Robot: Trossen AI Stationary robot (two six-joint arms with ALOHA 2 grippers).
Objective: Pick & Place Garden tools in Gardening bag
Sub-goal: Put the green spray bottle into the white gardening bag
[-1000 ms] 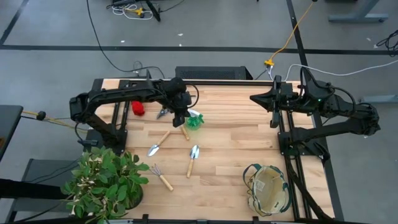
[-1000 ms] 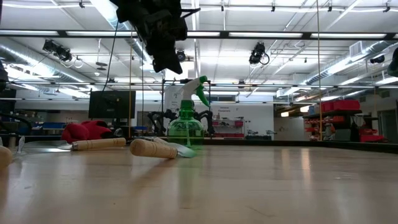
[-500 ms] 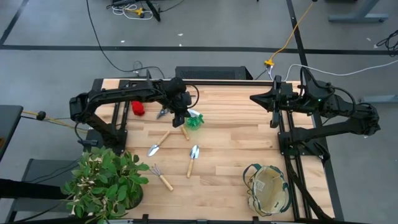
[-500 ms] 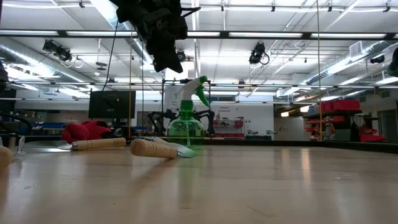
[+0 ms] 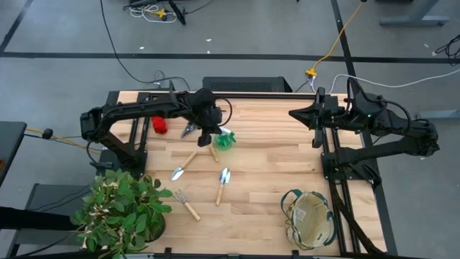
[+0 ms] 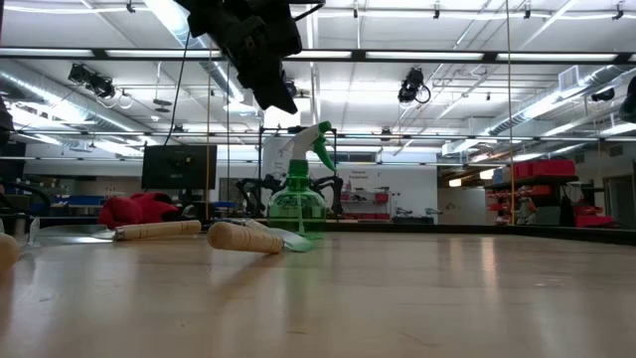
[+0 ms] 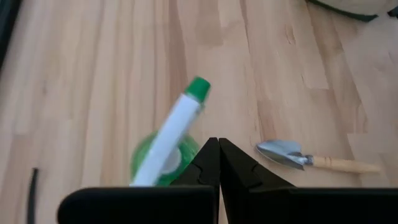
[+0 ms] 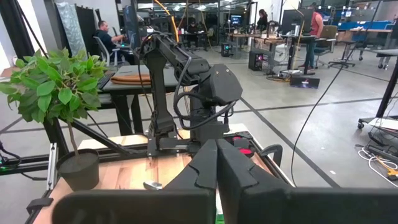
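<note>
Left arm reaches across the far side of the tabletop (image 5: 273, 165), its gripper (image 5: 205, 137) raised, pointing down, jaws pressed together and holding nothing. Directly below the jaws stands the spray bottle (image 7: 166, 151), upright, its nozzle (image 6: 323, 149) pointing sideways. A trowel (image 7: 311, 158) lies flat just beyond the jaws, long axis crosswise to them. Right arm waits at the tabletop's right edge, its gripper (image 8: 216, 163) raised, jaws shut together, empty. The bag (image 5: 309, 218) sits well apart at the near right corner.
</note>
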